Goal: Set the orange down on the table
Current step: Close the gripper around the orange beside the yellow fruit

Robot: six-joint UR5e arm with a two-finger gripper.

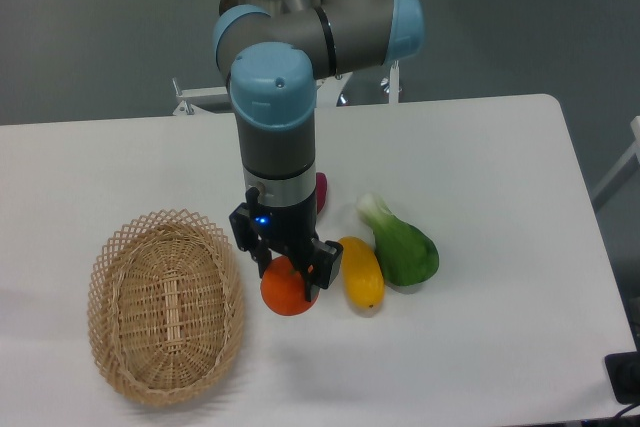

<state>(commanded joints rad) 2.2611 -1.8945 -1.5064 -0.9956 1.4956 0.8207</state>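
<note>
progress: looks like you're nearly done. The orange (287, 290) is out of the basket (166, 305) and is held well above the tabletop (500, 177).

jaws: the gripper (290, 275) comes down on it at a slight tilt with the jaws clamped on the orange, one on each side of the top half.

left to do: from what you can see here, just lower it to the table, let go and lift clear. Nothing else.

orange spot: just right of the basket rim, just left of the yellow fruit (361, 272). Tight slot, so go straight up when you pull out.

neighbours: green veg (402, 247) sits right of the yellow one, touching it. Something dark red (321, 192) peeks out behind the arm, can't tell what.

open room: lots of bare white on the far side, the right, and near you. Edges are well away from the orange.
</note>
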